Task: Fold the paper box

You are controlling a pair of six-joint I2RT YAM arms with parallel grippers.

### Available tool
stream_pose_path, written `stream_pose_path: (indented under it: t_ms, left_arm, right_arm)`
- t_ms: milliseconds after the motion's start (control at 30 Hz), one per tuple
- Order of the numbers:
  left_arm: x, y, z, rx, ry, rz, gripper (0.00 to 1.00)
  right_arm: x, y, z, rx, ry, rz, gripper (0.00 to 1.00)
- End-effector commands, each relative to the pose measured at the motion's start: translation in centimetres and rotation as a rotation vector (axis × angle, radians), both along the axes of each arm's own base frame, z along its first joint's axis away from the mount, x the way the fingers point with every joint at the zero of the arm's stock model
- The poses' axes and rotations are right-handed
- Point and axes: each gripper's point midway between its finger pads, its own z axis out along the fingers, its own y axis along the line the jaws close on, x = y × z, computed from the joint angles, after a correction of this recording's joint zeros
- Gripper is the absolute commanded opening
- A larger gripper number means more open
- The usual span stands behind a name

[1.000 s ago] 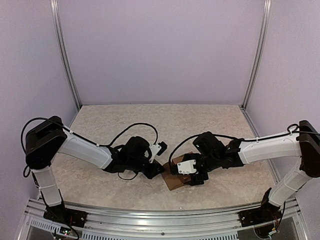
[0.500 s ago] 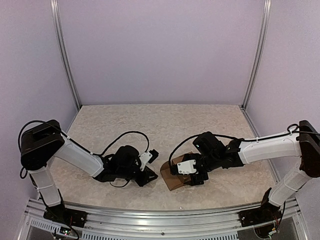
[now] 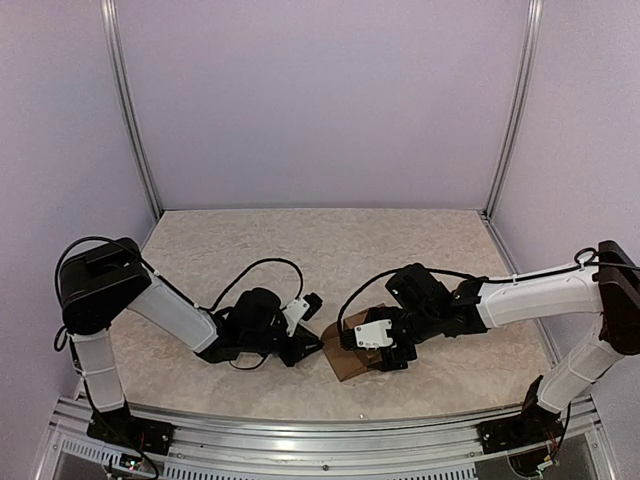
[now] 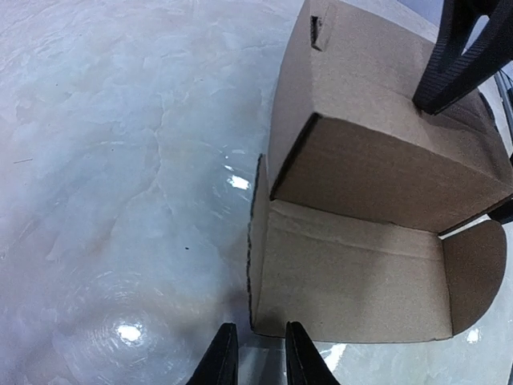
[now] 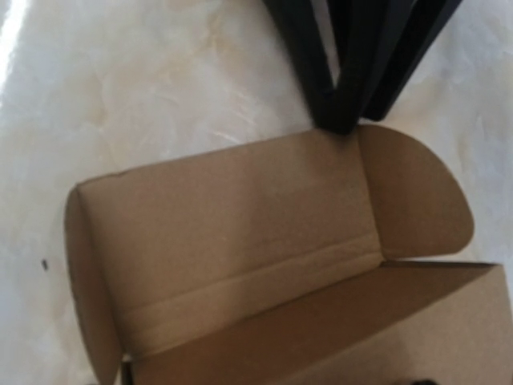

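- Two arms reach in from the lower corners of the top view and meet low in the middle of the frame; the left arm [image 3: 170, 310] comes from the lower left, the right arm [image 3: 530, 295] from the lower right
- Beneath them the pale marbled tabletop [image 3: 300, 240] fills the lower half of that view; lilac walls close it in behind and at the sides
- Between the two hands, low and just right of centre, sits the paper box [image 3: 350, 362]; it is plain brown cardboard, partly folded, resting on the tabletop; in the left wrist view its closed body fills the upper right and an open flap [image 4: 353, 281] lies flat towards the lower middle, with a rounded tab [image 4: 473, 273] at the right edge
- Over the box hangs the right hand [image 3: 372, 340]; it stands wide, and one dark finger [image 4: 461, 56] is against the top of the box in the upper right of the left wrist view; whether it grips the box I cannot tell
- Just left of the box lies the left hand [image 3: 305, 345], low to the tabletop; its gap is narrow with nothing in it, and the fingertips [image 4: 227, 345] sit just beside the flap's near corner
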Motion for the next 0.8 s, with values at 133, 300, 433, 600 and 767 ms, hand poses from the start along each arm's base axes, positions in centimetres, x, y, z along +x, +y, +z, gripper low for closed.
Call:
stream_pose_path:
  t_ms: [133, 300, 433, 600, 767]
  left_arm:
    - [0.9, -0.4, 0.3, -0.044, -0.022, -0.02, 0.2]
    - [0.7, -1.2, 0.6, -0.071, -0.033, -0.06, 0.18]
    - [1.0, -1.7, 0.6, -0.081, -0.035, -0.071, 0.12]
    - [1.3, -2.0, 0.7, -0.096, -0.029, -0.073, 0.06]
    - [1.3, -2.0, 0.5, -0.097, -0.023, -0.075, 0.0]
  right_arm:
    - [-3.2, -3.1, -4.0, -0.148, 0.16, 0.012, 0.82]
    - [-3.3, -3.2, -4.1, -0.152, 0.166, 0.012, 0.82]
    - [-3.3, -3.2, -4.1, -0.153, 0.166, 0.012, 0.82]
    - [-3.3, -3.2, -4.2, -0.154, 0.167, 0.014, 0.82]
    - [-3.4, -3.1, -4.2, -0.153, 0.175, 0.017, 0.82]
